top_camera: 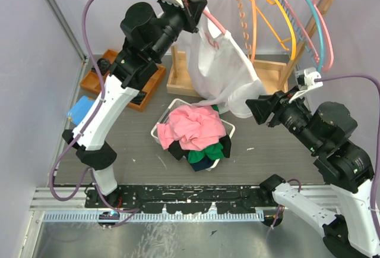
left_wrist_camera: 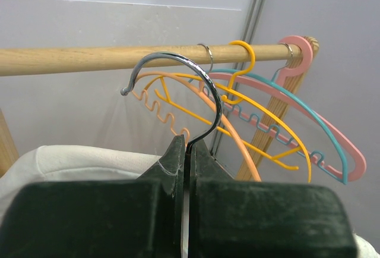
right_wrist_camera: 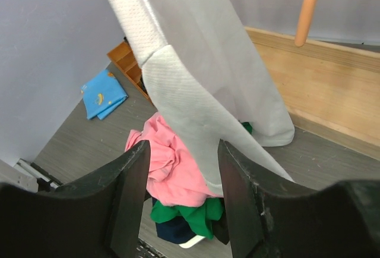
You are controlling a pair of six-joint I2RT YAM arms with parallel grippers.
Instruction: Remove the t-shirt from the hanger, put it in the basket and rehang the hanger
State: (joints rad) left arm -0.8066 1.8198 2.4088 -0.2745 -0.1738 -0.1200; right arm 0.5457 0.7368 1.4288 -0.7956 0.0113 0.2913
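Left end effector clamping hanger, t-shirt draped

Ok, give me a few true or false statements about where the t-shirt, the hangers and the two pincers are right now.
1. The left pincer is shut on the metal hook of the hanger. True.
2. The white t-shirt lies in the basket. False: it hangs from the hanger above the table; the basket holds pink clothes and other coloured garments.
3. The right pincer has its jaws apart, with white fabric between them. True.
4. The wooden rod carries nothing. False: several empty hangers hang on it.
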